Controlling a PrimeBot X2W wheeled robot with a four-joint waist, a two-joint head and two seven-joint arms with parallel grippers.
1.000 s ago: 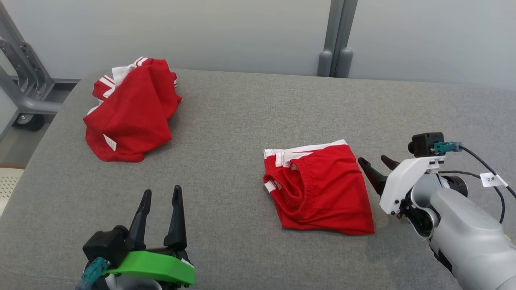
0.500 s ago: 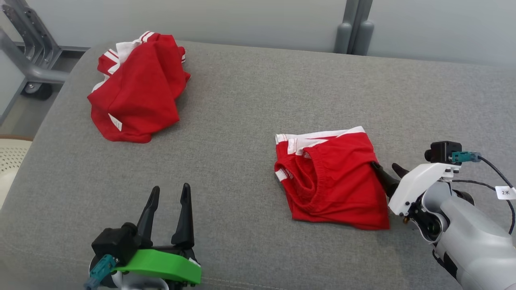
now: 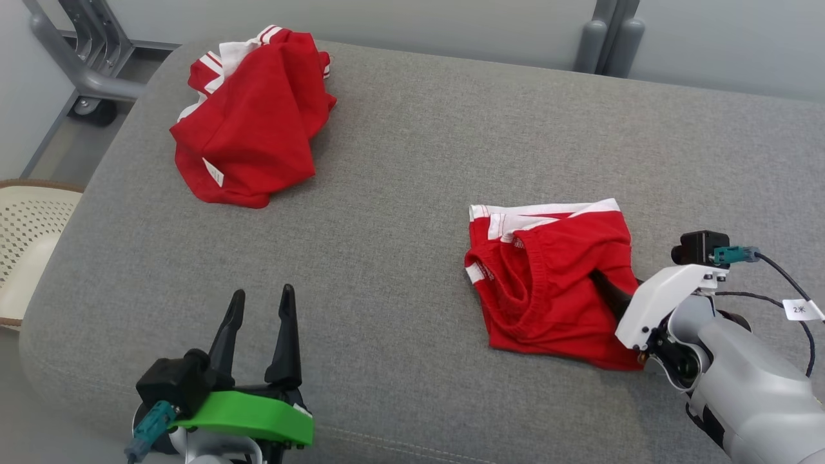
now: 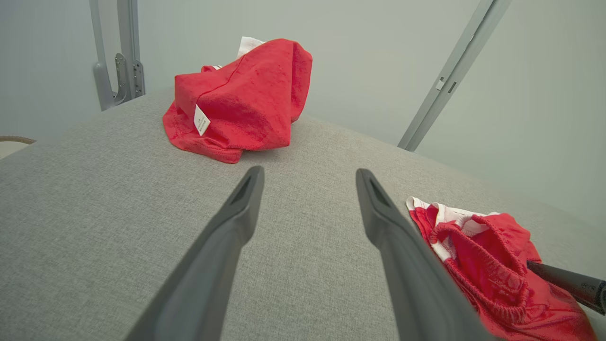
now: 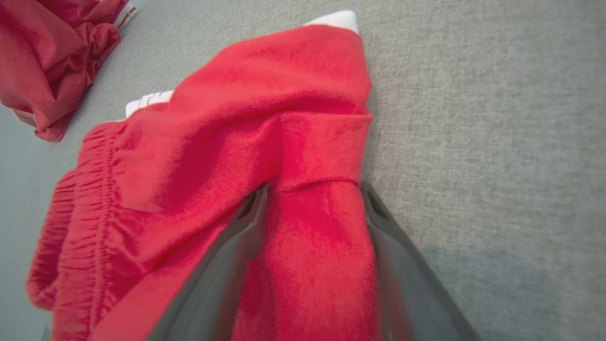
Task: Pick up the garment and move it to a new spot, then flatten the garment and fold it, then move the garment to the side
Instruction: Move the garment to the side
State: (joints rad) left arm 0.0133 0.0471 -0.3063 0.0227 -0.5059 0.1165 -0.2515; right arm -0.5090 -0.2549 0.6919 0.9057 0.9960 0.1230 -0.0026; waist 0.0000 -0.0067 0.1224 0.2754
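From the head view, we see the red shorts (image 3: pixel 548 283) lying folded on the grey cushion (image 3: pixel 399 193), to the right of its middle, white-striped edge away from us. Our right gripper (image 3: pixel 609 290) sits at their right edge, one dark finger lying on top of the cloth and the other hidden by it. Our left gripper (image 3: pixel 262 293) hovers at the near left, well apart from the shorts, fingers spread and empty. A crumpled red garment (image 3: pixel 251 122) lies at the cushion's far left corner.

From the left wrist view, our left gripper (image 4: pixel 307 175) is released, with bare cushion (image 4: pixel 118 199) between its fingers. The crumpled red garment (image 4: pixel 241 99) is ahead, a white tag (image 4: pixel 202 120) showing on it. The red shorts (image 4: pixel 478 255) lie to the right.

From the right wrist view, our right gripper (image 5: pixel 315 189) is released, its jaws spread wide and straddling a fold at the edge of the red shorts (image 5: pixel 236 142). Red cloth fills the gap between the fingers, but they are not pressed together on it.
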